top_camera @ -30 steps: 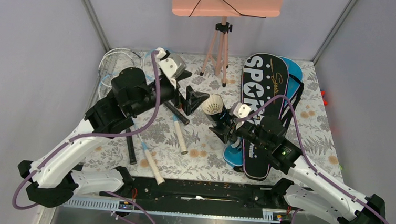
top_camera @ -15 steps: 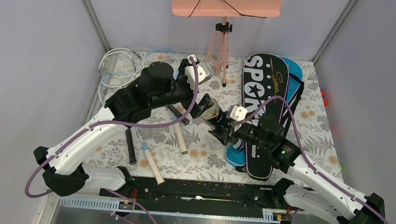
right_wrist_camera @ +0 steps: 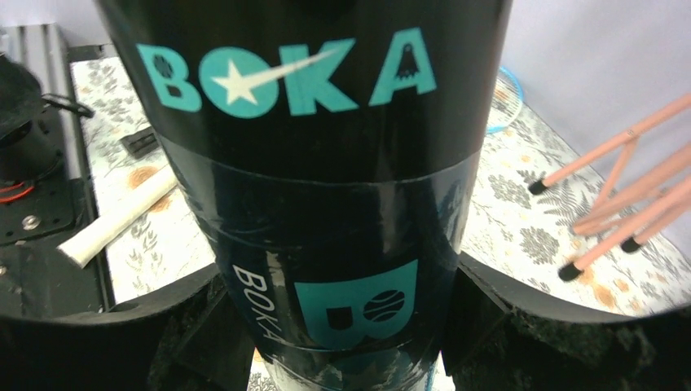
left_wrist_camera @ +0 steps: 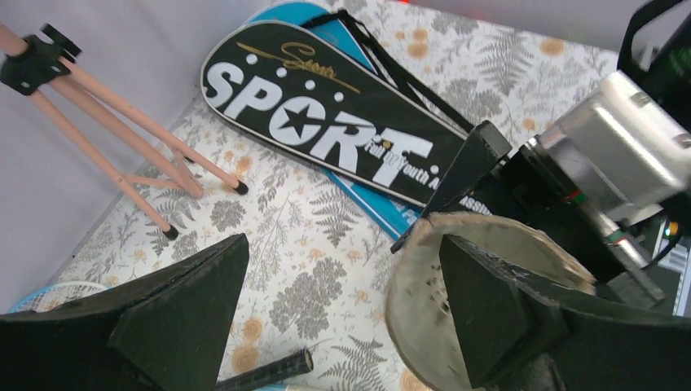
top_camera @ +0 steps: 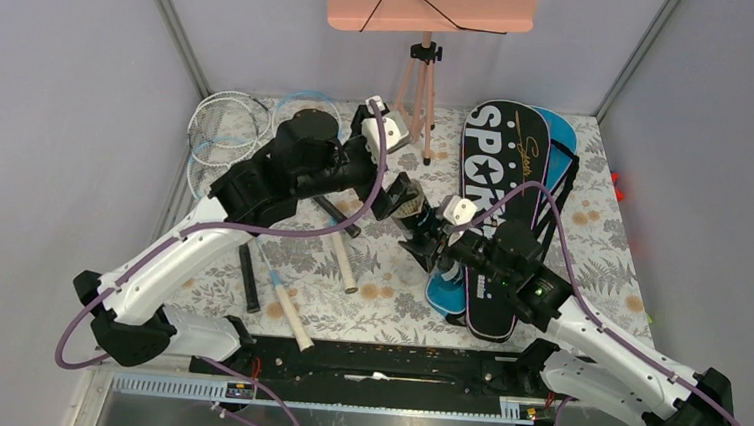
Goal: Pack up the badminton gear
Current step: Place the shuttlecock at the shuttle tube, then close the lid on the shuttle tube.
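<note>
My right gripper (top_camera: 427, 245) is shut on the black BOKA tube (right_wrist_camera: 326, 163) and holds it tilted above the table, its open mouth (top_camera: 406, 197) toward the left arm. My left gripper (left_wrist_camera: 342, 314) is open at that mouth. Its right finger (left_wrist_camera: 489, 314) is inside the pale rim (left_wrist_camera: 407, 281) and its left finger (left_wrist_camera: 163, 326) is outside, over the table. The black SPORT bag (top_camera: 500, 182) lies on the blue bag (top_camera: 561, 146) at the right. Racket hoops (top_camera: 227, 122) lie at the back left, their handles (top_camera: 342, 256) toward the middle. A shuttlecock shows in the tube's mouth.
The pink perforated board (top_camera: 433, 1) stands on tripod legs (top_camera: 416, 95) at the back middle; the legs also show in the left wrist view (left_wrist_camera: 122, 130). Grey walls close in the table on three sides. A black rail (top_camera: 382, 364) runs along the near edge.
My left arm has moved a little right and down to the tube's mouth, and one finger is now inside the rim. My right gripper has kept hold of the tube, nearly still.
</note>
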